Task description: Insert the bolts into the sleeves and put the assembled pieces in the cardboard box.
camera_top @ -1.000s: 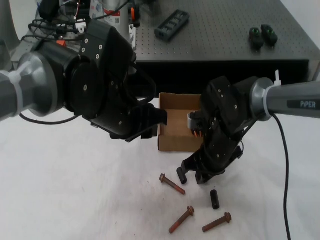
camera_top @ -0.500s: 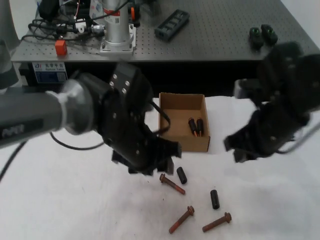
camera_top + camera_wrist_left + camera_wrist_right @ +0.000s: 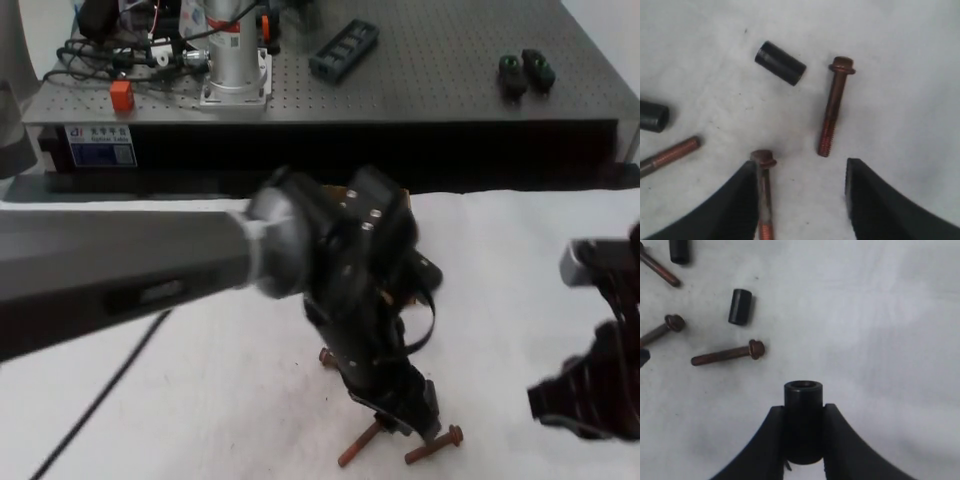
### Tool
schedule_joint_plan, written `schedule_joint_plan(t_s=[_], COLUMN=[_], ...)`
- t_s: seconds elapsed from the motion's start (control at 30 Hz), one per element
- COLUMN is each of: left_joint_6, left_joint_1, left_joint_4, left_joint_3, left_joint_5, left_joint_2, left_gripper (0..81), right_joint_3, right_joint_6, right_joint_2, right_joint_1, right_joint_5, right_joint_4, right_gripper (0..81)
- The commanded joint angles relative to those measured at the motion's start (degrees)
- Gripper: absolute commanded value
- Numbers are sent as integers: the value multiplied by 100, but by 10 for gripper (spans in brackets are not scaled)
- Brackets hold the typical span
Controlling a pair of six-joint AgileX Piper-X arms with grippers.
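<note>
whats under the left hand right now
Under the open left hand, on the white cloth, one bolt lies just ahead; a second bolt lies along one finger, its threaded end out of sight.

Left arm [image 3: 340,270]: grey tube link [image 3: 120,265] with a dark print strip, unreadable. A lighter grey collar [image 3: 275,215] sits where it meets the black wrist housing [image 3: 355,260]. Small silver screws [image 3: 372,212] on the housing. Black cable [image 3: 428,318] loops off it, and a second thin black lead [image 3: 100,400] trails from under the link.
Left end effector [image 3: 801,172]: two matte black fingers [image 3: 735,205], flat inner faces, blunt tips.
Right arm [image 3: 600,390]: black body, pale grey block [image 3: 585,262] on top, blurred.
Right end effector [image 3: 804,412]: same black fingers, outer edges curved.
</note>
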Motion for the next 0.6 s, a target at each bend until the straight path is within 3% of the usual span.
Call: schedule_joint_plan(t_s=[0.0, 0.13, 0.57], left_joint_6=[263, 868, 645], left_joint_1=[-3, -3, -3], left_joint_4=[405, 996, 522], left_joint_3=[-243, -388, -388], left_joint_5=[-189, -404, -480], left_joint_2=[100, 452, 829], left_gripper=[348, 348, 348], right_joint_3=[66, 174, 179], right_joint_6=[28, 28, 28], right_joint_2=[-173, -405, -433], right_joint_1=[-69, -113, -113], right_joint_5=[-51, -66, -88], right_joint_4=[100, 163, 163], right_gripper=[61, 61, 61])
